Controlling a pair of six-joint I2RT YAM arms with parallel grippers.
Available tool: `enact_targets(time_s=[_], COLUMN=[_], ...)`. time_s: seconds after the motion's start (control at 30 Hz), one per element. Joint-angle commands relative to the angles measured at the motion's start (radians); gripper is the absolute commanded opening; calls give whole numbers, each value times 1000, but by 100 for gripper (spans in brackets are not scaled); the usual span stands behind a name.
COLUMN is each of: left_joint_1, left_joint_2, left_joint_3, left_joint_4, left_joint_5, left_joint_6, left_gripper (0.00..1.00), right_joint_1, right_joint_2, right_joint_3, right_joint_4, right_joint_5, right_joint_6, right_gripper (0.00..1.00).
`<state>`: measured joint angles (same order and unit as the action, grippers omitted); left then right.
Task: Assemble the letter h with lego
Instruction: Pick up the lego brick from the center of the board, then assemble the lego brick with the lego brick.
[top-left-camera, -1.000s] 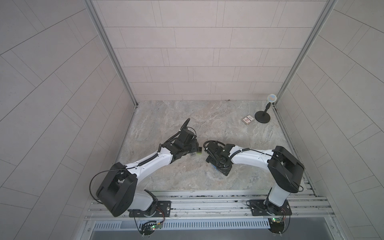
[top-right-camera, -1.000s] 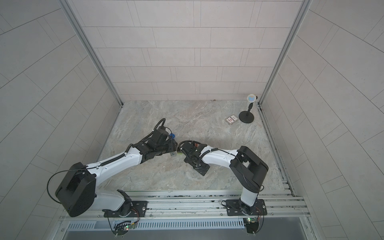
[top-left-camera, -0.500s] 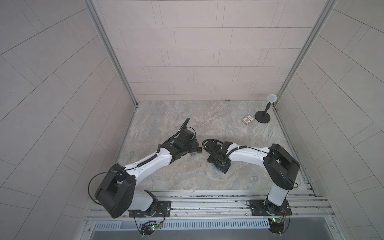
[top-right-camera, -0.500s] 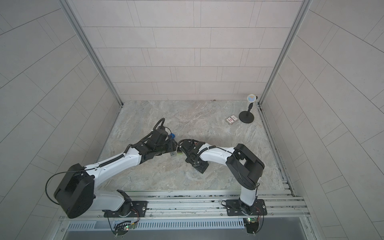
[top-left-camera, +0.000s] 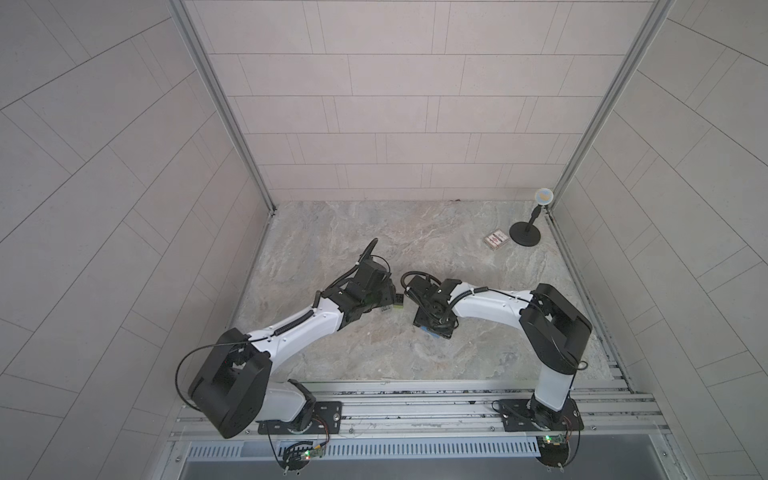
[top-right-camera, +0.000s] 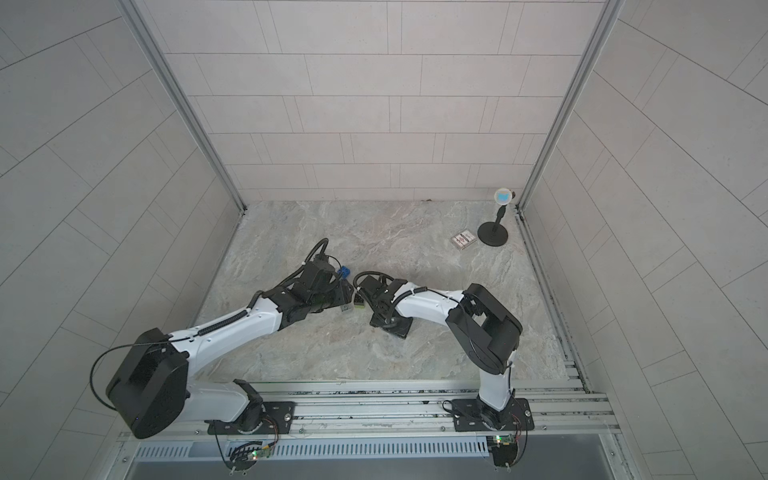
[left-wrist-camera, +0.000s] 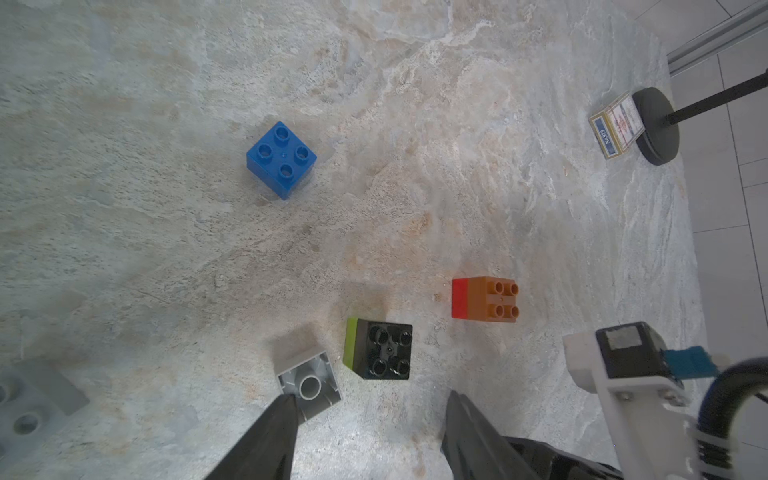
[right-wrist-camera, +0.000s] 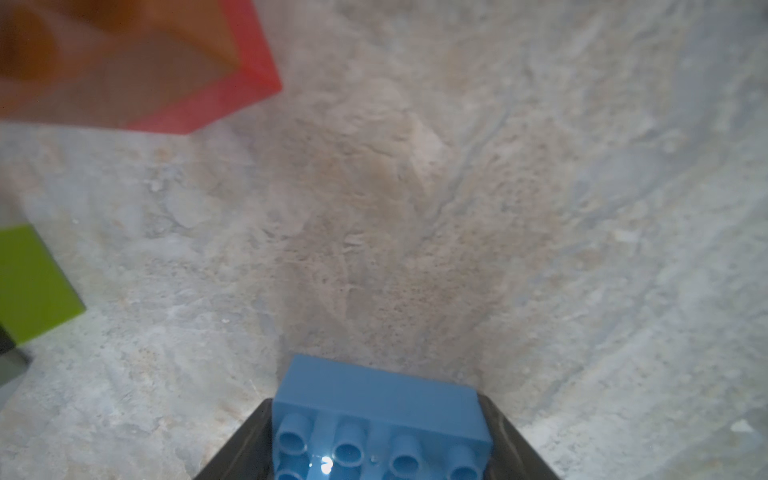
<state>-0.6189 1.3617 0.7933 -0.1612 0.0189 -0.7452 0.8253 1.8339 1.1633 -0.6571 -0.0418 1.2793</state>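
In the left wrist view a blue brick (left-wrist-camera: 281, 160) stands alone on the marble table. An orange brick joined to a red one (left-wrist-camera: 484, 298) stands upright. A black brick joined to a lime one (left-wrist-camera: 380, 351) also stands upright. One grey brick (left-wrist-camera: 309, 384) lies with its hollow showing, another grey brick (left-wrist-camera: 29, 399) at the frame edge. My left gripper (left-wrist-camera: 371, 399) is open just short of the grey and black bricks, holding nothing. My right gripper (right-wrist-camera: 380, 449) is down at the table, shut on the ends of the long light blue brick (right-wrist-camera: 380, 399).
A red-and-white patterned box (top-left-camera: 495, 240) lies at the back right beside a black round-based stand (top-left-camera: 525, 232). Tiled walls close three sides. A metal rail (top-left-camera: 415, 407) runs along the front. The two wrists are close together mid-table.
The right gripper's jaws have closed in on the light blue brick and that arm has shifted slightly left. The left arm has stayed put.
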Motion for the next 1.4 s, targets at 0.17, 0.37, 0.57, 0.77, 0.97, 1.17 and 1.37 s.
enact_targets(time_s=[0.17, 0.37, 0.57, 0.77, 0.97, 1.17, 1.37], left_joint_1=[68, 163, 192, 192, 193, 193, 194], left_joint_2=[-24, -71, -146, -140, -119, -113, -125], left_joint_3=[-58, -151, -202, -201, -197, -195, -198], left_joint_4=[75, 155, 167, 172, 182, 182, 181], left_joint_5=[40, 75, 22, 34, 60, 68, 67], left_joint_6=[-77, -157, -181, -185, -187, -189, -190], left_gripper=[61, 59, 59, 59, 59, 59, 59], right_joint_1=[-13, -29, -45, -46, -33, -24, -23], right_joint_2=[-31, 92, 229, 308, 309, 315, 328], right_joint_3=[105, 375, 571, 689, 704, 696, 705], right_joint_4=[-32, -178, -276, -355, -371, -374, -348], right_joint_5=[44, 23, -3, 7, -5, -9, -23], right_joint_6=[-369, -466, -508, -526, -513, -455, -412], right_gripper=[7, 0, 0, 0, 0, 0, 0])
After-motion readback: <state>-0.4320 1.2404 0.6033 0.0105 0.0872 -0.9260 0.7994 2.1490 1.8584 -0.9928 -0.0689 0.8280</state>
